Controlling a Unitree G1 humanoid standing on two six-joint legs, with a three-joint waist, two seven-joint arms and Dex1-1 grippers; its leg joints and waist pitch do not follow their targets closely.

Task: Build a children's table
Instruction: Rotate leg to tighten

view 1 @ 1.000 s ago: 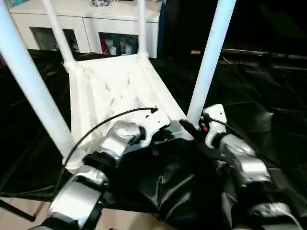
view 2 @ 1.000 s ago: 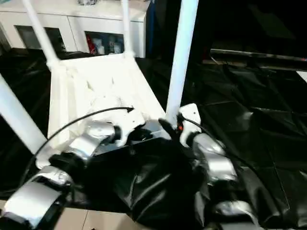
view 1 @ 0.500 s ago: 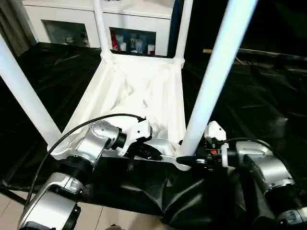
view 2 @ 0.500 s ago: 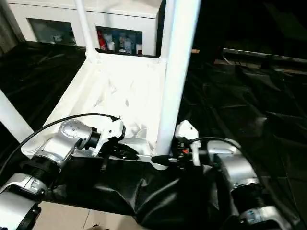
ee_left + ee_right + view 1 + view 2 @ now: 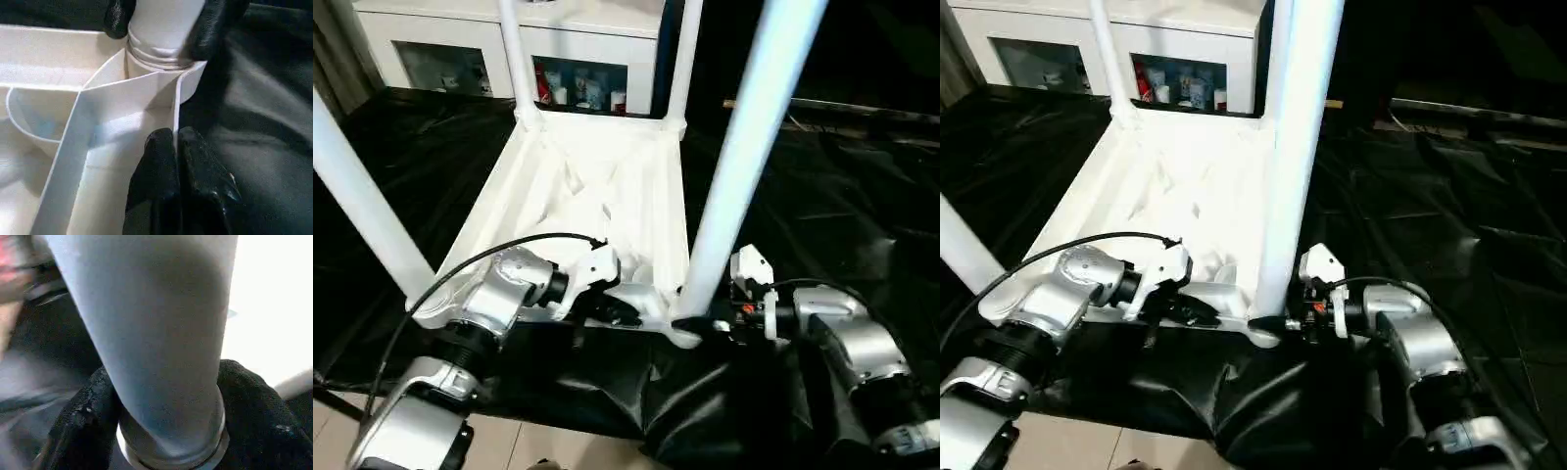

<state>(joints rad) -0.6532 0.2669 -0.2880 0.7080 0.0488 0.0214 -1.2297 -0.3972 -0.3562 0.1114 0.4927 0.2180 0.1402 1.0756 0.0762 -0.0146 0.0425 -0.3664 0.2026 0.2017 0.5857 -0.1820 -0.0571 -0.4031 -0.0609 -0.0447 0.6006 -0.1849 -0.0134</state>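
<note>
The white tabletop [image 5: 607,186] lies underside up on the black-draped work table, its ribs showing. Four white legs stand upright in its corner sockets: near right leg [image 5: 744,147], near left leg [image 5: 362,206], and two far legs [image 5: 514,59] [image 5: 680,59]. My left gripper [image 5: 173,147] is shut on the tabletop's near rim beside the near right socket [image 5: 161,63]. My right gripper [image 5: 166,396] is shut around the base of the near right leg [image 5: 156,323], just above the socket; its black fingers [image 5: 210,29] also appear in the left wrist view.
A white cabinet [image 5: 578,39] with glass doors stands behind the work table. The black drape [image 5: 822,196] lies wrinkled to the right and bunches up at the near edge [image 5: 685,411]. Light floor [image 5: 333,431] shows at the lower left.
The whole picture has shifted and levelled, so the camera has moved. Both grippers keep their holds, the left on the rim and the right at the leg's base.
</note>
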